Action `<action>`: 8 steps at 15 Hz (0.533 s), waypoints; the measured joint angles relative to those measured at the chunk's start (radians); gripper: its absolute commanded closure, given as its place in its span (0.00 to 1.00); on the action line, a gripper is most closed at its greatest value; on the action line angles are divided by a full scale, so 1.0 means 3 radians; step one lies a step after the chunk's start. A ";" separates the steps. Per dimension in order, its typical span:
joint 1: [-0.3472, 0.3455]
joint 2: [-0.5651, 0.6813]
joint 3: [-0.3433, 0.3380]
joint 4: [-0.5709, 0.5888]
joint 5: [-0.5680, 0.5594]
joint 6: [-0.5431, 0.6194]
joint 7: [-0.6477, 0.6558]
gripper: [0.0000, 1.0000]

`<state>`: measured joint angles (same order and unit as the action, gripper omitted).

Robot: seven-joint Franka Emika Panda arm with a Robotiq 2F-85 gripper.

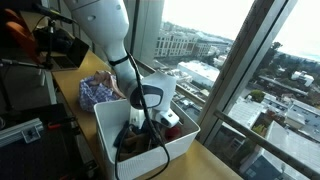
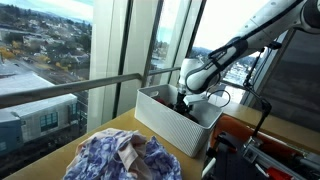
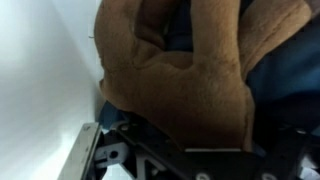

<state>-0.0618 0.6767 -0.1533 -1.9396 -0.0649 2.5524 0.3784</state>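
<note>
The tool (image 1: 150, 118) is lowered into a white bin (image 1: 178, 146), with its jaws spread wide and nothing visibly clamped between them. The wrist view is very close and blurred. A brown work glove (image 3: 180, 80) fills most of it and lies crumpled right in front of the tool. It seems to be just short of the fingers, though I cannot say whether it touches them. Behind the brown glove, a blue cloth (image 3: 285, 70) shows toward one edge. A pale inner wall of the bin runs along the other edge.

In both exterior views the arm bends down from above, so that the tool sits inside the bin among dark things that are too small to make out. The bin stands on a wooden desk (image 1: 215, 165), close to a large window (image 2: 60, 50) that looks over a city. A patterned cloth (image 2: 125, 158) in blue and white lies bunched on the desk outside the bin, well apart from the tool.
</note>
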 measured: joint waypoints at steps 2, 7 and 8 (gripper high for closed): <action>0.0001 0.0116 0.0026 0.0078 0.0110 0.0000 -0.0043 0.00; 0.0001 0.0239 0.0057 0.0166 0.0272 -0.0007 -0.0160 0.39; 0.0001 0.0238 0.0059 0.0169 0.0303 -0.0008 -0.0188 0.47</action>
<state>-0.0614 0.7482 -0.1356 -1.8888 0.0258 2.5500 0.3221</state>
